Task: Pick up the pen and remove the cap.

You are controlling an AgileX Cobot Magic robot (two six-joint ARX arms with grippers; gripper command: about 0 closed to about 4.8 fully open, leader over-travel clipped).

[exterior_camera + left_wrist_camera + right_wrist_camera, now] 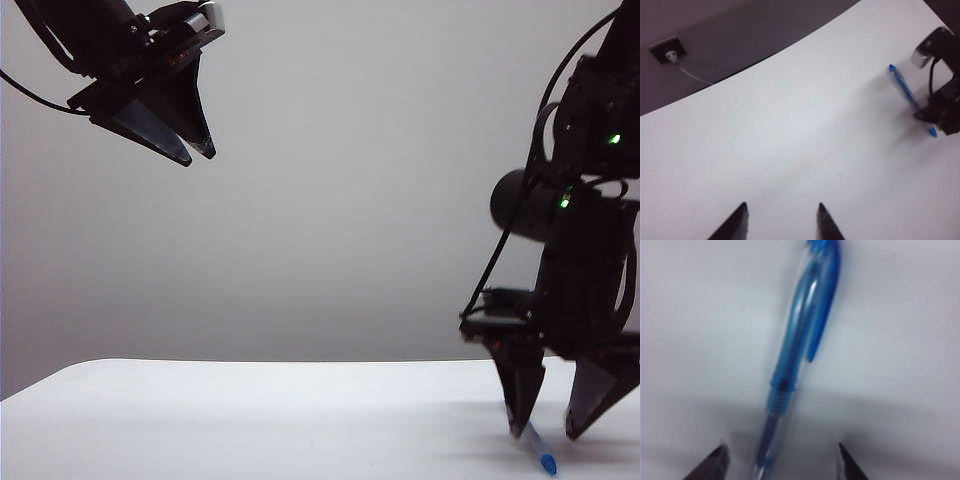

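The pen (538, 450) is seen lying flat on the white table (250, 420), at about 5 o'clock in the exterior view, with its cap (812, 305) still seated. The right gripper (555, 432) is lowered to the tabletop with its jaws spread, and the clear barrel is framed between its fingertips (715, 462) in the right wrist view; nothing is clamped yet. The left gripper (195, 152) is held high at about 10 o'clock, its jaws parted and empty, well apart from the pen.

A slip is judged the main risk: if the jaws are closed off-centre, the slim round barrel could be rolled or squirted sideways. A scrape against the table is also possible if the fingertips are driven lower. If the grip lands on the cap, removal could be blocked.
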